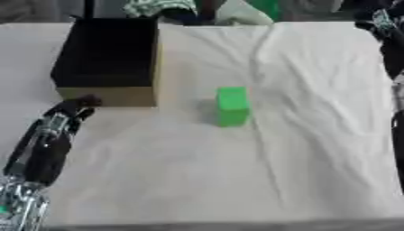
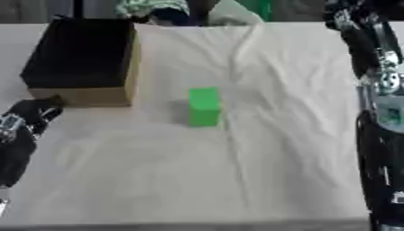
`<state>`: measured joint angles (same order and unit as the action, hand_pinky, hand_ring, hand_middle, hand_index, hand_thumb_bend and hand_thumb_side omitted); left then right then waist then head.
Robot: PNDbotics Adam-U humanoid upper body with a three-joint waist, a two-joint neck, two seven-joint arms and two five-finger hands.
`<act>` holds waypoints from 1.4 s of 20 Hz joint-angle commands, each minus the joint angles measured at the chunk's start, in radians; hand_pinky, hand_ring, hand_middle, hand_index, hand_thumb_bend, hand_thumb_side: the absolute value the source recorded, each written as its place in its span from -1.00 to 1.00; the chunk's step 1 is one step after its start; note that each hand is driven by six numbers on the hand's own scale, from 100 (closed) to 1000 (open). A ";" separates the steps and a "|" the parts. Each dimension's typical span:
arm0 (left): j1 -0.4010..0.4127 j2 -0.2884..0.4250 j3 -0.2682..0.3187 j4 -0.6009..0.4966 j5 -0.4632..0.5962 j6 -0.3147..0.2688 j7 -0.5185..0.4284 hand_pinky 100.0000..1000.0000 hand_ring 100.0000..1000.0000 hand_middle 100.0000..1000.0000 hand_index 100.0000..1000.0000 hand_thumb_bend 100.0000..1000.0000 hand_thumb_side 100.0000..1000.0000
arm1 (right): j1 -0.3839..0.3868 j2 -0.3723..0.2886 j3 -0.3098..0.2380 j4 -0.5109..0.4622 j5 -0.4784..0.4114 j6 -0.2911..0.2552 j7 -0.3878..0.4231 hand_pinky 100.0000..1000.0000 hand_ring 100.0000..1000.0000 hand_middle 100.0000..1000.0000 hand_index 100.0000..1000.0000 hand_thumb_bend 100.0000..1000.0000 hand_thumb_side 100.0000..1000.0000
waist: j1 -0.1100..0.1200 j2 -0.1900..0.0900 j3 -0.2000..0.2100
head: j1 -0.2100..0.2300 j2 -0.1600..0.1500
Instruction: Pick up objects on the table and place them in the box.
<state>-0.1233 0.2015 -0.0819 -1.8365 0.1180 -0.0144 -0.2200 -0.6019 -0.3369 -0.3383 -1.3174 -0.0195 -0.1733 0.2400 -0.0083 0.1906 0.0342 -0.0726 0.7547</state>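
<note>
A green block [image 1: 233,106] stands upright on the white cloth near the middle of the table. To its left and a little further back sits an open cardboard box [image 1: 107,96] with a dark inside. My left hand [image 1: 57,131] rests at the lower left, fingers relaxed and pointing up toward the box's front wall, holding nothing. My right hand [image 2: 359,31] shows at the far right edge, high up, well away from the block; its arm runs down that edge.
A wrinkled white cloth [image 1: 300,149] covers the table, with a fold running down its middle. Green and patterned items [image 1: 162,8] lie beyond the far edge. Bare cloth spreads in front of and to the right of the block.
</note>
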 commanded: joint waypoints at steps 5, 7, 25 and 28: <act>-0.006 0.007 0.008 -0.016 0.001 0.000 0.004 1.00 1.00 0.38 0.44 -1.00 0.62 | -0.017 -0.015 0.000 -0.011 0.006 -0.003 0.006 0.61 0.48 0.35 0.72 -1.00 -0.03 | -0.002 -0.016 0.001 | 0.000 -0.005; -0.006 0.006 0.008 -0.016 0.001 0.000 0.004 1.00 1.00 0.38 0.44 -1.00 0.62 | -0.017 -0.015 0.000 -0.010 0.007 -0.003 0.007 0.61 0.48 0.35 0.72 -1.00 -0.03 | -0.002 -0.015 0.001 | 0.000 -0.005; -0.005 0.009 0.001 -0.012 0.001 0.003 -0.001 1.00 0.99 0.38 0.44 -1.00 0.62 | -0.197 -0.066 0.169 0.179 0.147 -0.193 0.395 0.72 0.71 0.62 0.88 -1.00 -0.38 | -0.012 -0.021 0.013 | -0.015 -0.008; -0.005 0.010 0.000 -0.011 0.001 0.004 -0.002 1.00 0.99 0.38 0.44 -1.00 0.62 | -0.252 -0.064 0.212 0.250 0.183 -0.284 0.490 0.76 0.79 0.67 0.91 -0.98 -0.38 | -0.014 -0.022 0.016 | -0.019 -0.010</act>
<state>-0.1233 0.2016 -0.0824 -1.8361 0.1181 -0.0105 -0.2209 -0.8288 -0.3695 -0.1406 -1.0835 0.1468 -0.4235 0.6902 -0.0221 0.1863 0.0498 -0.0877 0.7543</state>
